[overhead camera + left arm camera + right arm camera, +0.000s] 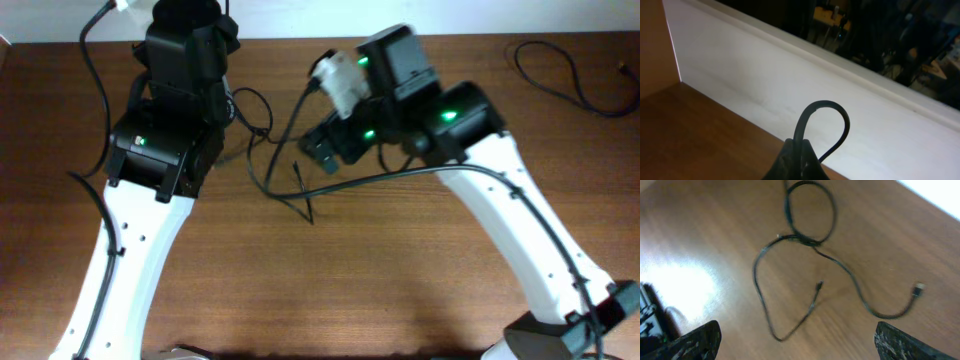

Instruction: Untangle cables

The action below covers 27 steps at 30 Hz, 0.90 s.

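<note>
Between the shut fingers of the left gripper (pixel 796 152) a short cable loop (pixel 826 117) is pinched. It arches up just ahead of the fingertips, against the white wall (pixel 740 75). This grip most likely anchors one strand, so that the rest can be drawn away from it without the whole bundle sliding.

The right gripper (pixel 797 339) hangs above the wooden table (pixel 700 240) with its jaws spread wide and nothing between them. Directly beneath and ahead of it lies the loose tangle (pixel 790 242) of thin black cords. Farthest ahead is a round coil (pixel 810 210), and the strands cross at its near edge. From that crossing one cord trails toward the right-hand finger and ends in a pale plug (pixel 917 289). Another sweeps out on the left, loops back just under the gripper and ends in a small dark plug (pixel 818 285) near the middle.

The wide opening suggests the right gripper is lining up on a strand, probably near the crossing. In the overhead view a separate cable (pixel 560 70) lies well apart, beyond the right arm.
</note>
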### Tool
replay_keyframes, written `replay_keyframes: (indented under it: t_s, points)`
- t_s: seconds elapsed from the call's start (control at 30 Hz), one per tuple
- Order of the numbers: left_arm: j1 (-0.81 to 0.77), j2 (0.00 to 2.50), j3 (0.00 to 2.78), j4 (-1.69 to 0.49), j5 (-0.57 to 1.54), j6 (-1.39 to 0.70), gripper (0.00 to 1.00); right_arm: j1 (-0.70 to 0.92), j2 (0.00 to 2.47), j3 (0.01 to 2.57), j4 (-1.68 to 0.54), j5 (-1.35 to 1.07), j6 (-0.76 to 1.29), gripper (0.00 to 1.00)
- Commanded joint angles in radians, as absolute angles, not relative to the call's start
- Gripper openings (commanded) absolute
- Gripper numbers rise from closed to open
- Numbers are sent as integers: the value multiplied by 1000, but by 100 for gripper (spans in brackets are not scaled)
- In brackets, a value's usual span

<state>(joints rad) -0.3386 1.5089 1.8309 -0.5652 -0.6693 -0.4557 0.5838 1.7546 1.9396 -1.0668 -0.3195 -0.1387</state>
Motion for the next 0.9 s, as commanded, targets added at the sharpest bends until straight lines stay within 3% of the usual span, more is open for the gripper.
replay_keyframes:
  t_s: [0.0,0.3,0.33,0.43,0.47,0.57,0.6,0.63,0.67,0.87]
  points:
    - [-338,1477,1864,-542,-670,-422,0,684,1845,1928,-1066,-322,-142,97]
    - [-338,1457,1864,-538,-670,-394,0,781,2051,1928,-1052,-323,-138,92]
    - [-338,1456,1864,-539,-670,-394,0,781,2062,1928,-1049,-323,-138,84]
    - [-338,1456,1864,-539,-669,-393,0,781,2075,1927,-1032,-323,-138,38]
    - [-338,1456,1864,-539,-670,-393,0,781,2079,1927,-1028,-323,-138,31]
    - [-338,1456,1864,-539,-669,-390,0,781,2088,1922,-1023,-323,-138,32]
    - [-338,1456,1864,-539,-669,-390,0,781,2088,1918,-1018,-323,-138,24]
    - [-338,1456,1864,-540,-669,-390,0,781,2088,1912,-1012,-323,-138,8]
    - [-338,1455,1864,-540,-669,-390,0,781,2088,1907,-1009,-323,-138,4]
    - [-337,1463,1864,-614,-669,-387,0,766,2020,2012,-1099,-303,-96,4]
